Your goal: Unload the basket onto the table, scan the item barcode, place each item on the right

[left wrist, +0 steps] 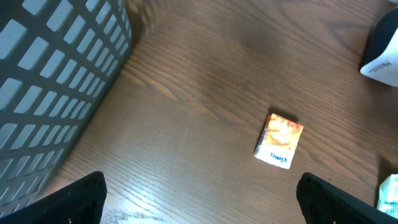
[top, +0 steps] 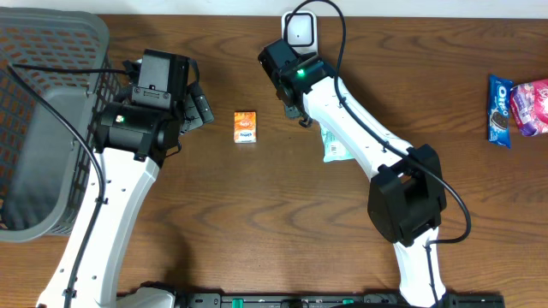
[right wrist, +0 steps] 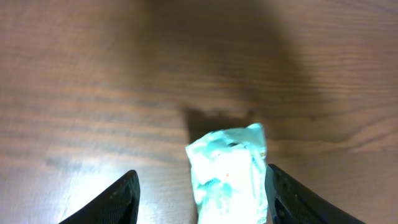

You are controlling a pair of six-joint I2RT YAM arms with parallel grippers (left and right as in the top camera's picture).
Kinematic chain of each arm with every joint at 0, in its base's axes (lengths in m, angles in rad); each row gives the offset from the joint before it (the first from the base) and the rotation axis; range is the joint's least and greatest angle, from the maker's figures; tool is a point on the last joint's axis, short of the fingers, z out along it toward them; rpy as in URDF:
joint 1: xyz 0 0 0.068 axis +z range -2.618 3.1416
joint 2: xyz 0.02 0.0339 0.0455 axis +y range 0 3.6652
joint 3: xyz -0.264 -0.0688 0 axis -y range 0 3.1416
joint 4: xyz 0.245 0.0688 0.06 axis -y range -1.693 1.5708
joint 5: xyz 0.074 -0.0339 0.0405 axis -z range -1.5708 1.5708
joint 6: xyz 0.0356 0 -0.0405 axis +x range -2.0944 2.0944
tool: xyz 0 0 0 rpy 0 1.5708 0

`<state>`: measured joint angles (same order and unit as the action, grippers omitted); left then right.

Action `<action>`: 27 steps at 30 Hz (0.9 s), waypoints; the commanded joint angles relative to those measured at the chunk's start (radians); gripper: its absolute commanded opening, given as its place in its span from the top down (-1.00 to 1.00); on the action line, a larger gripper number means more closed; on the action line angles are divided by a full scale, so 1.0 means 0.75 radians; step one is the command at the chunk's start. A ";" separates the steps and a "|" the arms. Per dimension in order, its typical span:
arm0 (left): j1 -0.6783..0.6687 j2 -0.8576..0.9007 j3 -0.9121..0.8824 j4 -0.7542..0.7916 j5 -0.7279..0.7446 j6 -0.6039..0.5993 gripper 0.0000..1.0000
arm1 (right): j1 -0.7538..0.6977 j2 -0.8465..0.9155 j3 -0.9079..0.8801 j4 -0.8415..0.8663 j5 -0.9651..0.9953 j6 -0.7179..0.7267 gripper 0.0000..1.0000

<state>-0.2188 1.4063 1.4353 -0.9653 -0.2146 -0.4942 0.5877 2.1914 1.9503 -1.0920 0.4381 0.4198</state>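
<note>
A mint-green packet (right wrist: 229, 171) lies on the wooden table between the fingers of my right gripper (right wrist: 202, 177), nearer the right finger. The jaws stand apart and neither finger visibly presses the packet. Overhead, the packet (top: 332, 145) peeks out from under the right arm, just below the right gripper (top: 300, 114). A white barcode scanner (top: 300, 31) stands at the table's far edge behind that gripper. A small orange box (top: 245, 127) lies flat between the arms. My left gripper (top: 199, 107) is open and empty, with the orange box (left wrist: 279, 140) ahead of it.
A grey mesh basket (top: 43, 120) fills the left end of the table, close to the left arm. A blue cookie pack (top: 499, 109) and a pink packet (top: 531, 107) lie at the far right. The right arm's own cable runs over it.
</note>
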 commanded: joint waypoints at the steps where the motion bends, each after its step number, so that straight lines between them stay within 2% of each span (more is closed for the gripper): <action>1: 0.004 0.004 0.002 -0.004 -0.003 -0.002 -0.96 | -0.001 -0.017 -0.039 -0.011 -0.113 -0.153 -0.19; 6: 0.004 0.004 0.002 -0.004 -0.003 -0.002 -0.96 | -0.001 -0.014 -0.204 0.070 -0.087 -0.152 -0.18; 13: 0.004 0.004 0.002 -0.004 -0.003 -0.002 -0.96 | -0.005 -0.013 -0.413 0.230 0.215 -0.092 -0.27; 19: 0.004 0.004 0.002 -0.004 -0.003 -0.002 -0.95 | -0.014 -0.012 -0.514 0.314 0.241 -0.092 -0.24; 25: 0.004 0.004 0.002 -0.004 -0.003 -0.002 -0.95 | -0.031 -0.009 -0.641 0.428 0.234 -0.091 -0.06; 27: 0.004 0.004 0.002 -0.004 -0.003 -0.002 -0.96 | -0.038 -0.009 -0.664 0.441 0.212 -0.080 0.18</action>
<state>-0.2188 1.4063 1.4353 -0.9653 -0.2146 -0.4942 0.5789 2.1788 1.4986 -0.7631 0.6304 0.3363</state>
